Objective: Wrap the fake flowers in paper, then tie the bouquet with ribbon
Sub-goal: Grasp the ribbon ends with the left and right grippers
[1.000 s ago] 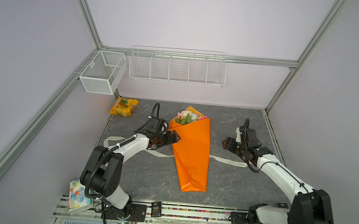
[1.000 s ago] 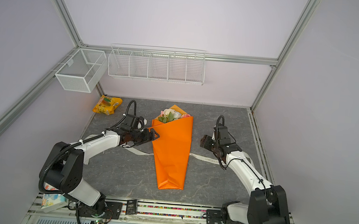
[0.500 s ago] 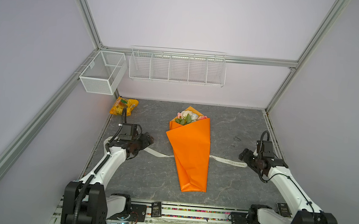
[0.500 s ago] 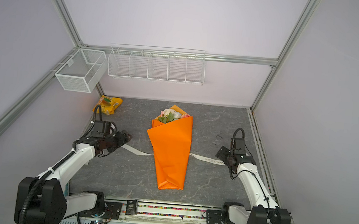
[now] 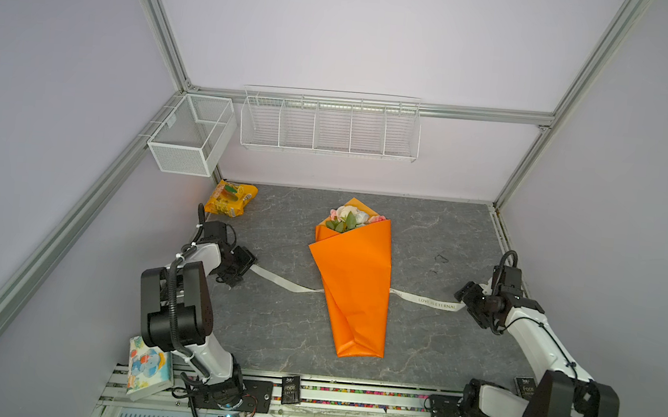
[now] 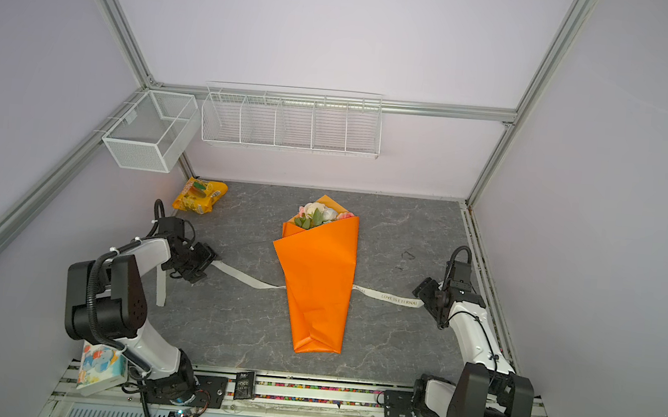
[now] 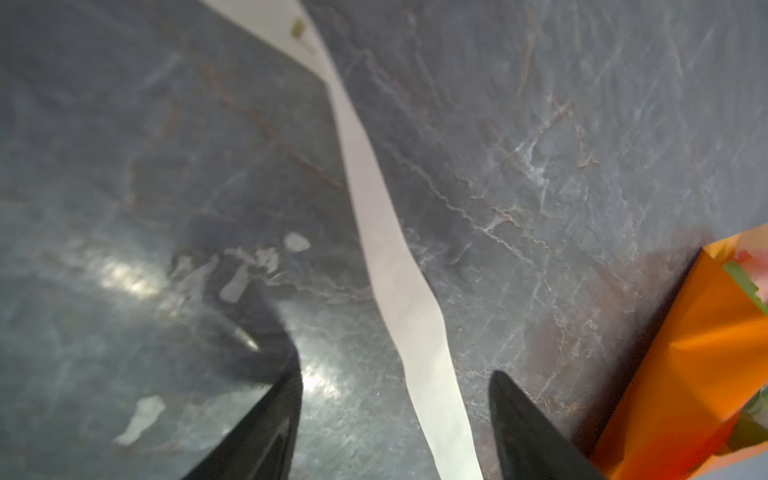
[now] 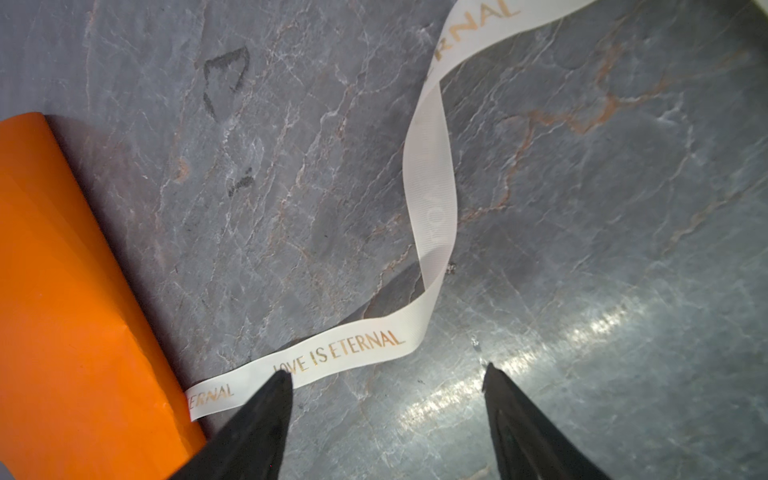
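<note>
bouquet [image 5: 352, 286], left end effector [image 7: 394, 374] spread astride ribbon [image 7: 386, 249], right end effector [image 8: 386, 370] spread

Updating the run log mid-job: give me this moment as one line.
bouquet of fake flowers: lying over white ribbon, untied | left gripper: open, straddling ribbon | right gripper: open, beside ribbon's printed end, nothing held

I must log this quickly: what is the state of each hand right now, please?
Left hand: open, the white ribbon lies between its fingers, not gripped.
Right hand: open, holding nothing.
</note>
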`<state>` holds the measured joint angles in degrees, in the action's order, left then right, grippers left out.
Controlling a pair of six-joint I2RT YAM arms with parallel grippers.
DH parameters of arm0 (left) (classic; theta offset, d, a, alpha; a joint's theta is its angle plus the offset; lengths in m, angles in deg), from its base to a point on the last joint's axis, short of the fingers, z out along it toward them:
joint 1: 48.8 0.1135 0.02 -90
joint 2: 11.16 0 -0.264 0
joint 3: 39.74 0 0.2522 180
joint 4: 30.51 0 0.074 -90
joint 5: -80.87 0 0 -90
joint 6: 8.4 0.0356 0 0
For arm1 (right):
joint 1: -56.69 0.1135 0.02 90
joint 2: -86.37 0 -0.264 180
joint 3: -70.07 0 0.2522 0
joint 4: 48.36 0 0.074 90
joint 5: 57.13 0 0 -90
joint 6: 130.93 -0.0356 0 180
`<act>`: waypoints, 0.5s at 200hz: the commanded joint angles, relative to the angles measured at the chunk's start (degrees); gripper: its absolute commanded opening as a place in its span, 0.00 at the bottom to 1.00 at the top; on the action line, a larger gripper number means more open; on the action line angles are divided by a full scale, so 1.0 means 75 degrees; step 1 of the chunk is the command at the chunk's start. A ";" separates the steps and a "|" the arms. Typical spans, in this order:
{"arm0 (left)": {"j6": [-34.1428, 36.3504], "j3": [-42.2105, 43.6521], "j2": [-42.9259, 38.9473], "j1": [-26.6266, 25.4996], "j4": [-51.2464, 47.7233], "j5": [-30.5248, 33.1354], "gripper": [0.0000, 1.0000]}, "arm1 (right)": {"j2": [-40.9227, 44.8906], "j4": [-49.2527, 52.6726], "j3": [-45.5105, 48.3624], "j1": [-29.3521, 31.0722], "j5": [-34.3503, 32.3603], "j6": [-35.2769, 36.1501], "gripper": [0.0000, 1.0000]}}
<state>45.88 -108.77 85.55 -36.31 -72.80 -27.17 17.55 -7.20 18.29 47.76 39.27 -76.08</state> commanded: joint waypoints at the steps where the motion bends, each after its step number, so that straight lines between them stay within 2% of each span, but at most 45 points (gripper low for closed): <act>1: -0.0123 -0.0225 0.0341 0.0026 0.0200 -0.0070 0.60 | -0.0216 -0.0225 -0.0008 -0.0061 0.0248 -0.0022 0.75; 10: -0.0152 -0.0225 0.0465 0.0024 0.0297 -0.0172 0.54 | -0.0350 -0.0221 -0.0018 -0.0091 0.0243 -0.0047 0.74; 34: -0.0165 -0.0147 0.0655 0.0023 0.0501 -0.0288 0.31 | -0.0687 -0.0448 0.0009 -0.0252 0.0267 0.0056 0.74; 41: -0.0136 -0.0112 0.0679 0.0022 0.0533 -0.0300 0.28 | -0.0817 -0.0440 -0.0056 -0.0321 0.0286 0.0150 0.74; 58: -0.0044 -0.0033 0.0655 0.0023 0.0607 -0.0437 0.13 | -0.1082 -0.0120 -0.0411 -0.0379 -0.0042 0.0468 0.74; 72: -0.0002 0.0047 0.0592 0.0023 0.0674 -0.0602 0.08 | -0.1209 -0.0185 -0.0505 -0.0422 -0.0499 0.0615 0.77; 78: 0.0024 0.0081 0.0562 0.0022 0.0746 -0.0741 0.03 | -0.1319 -0.0283 -0.0530 -0.0513 -0.0586 0.0706 0.77; 84: 0.0040 0.0120 0.0548 0.0022 0.0808 -0.0878 0.00 | -0.1441 -0.0461 -0.0532 -0.0643 -0.0453 0.0763 0.77; 100: -0.0022 0.0256 0.0438 0.0025 0.1038 -0.1269 0.00 | -0.1802 -0.1226 -0.0503 -0.0966 0.0256 0.0966 0.74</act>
<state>45.16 -108.55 89.70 -36.27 -67.54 -32.00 7.30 -10.48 15.27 43.30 38.35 -72.28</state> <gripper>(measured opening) 0.050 0.762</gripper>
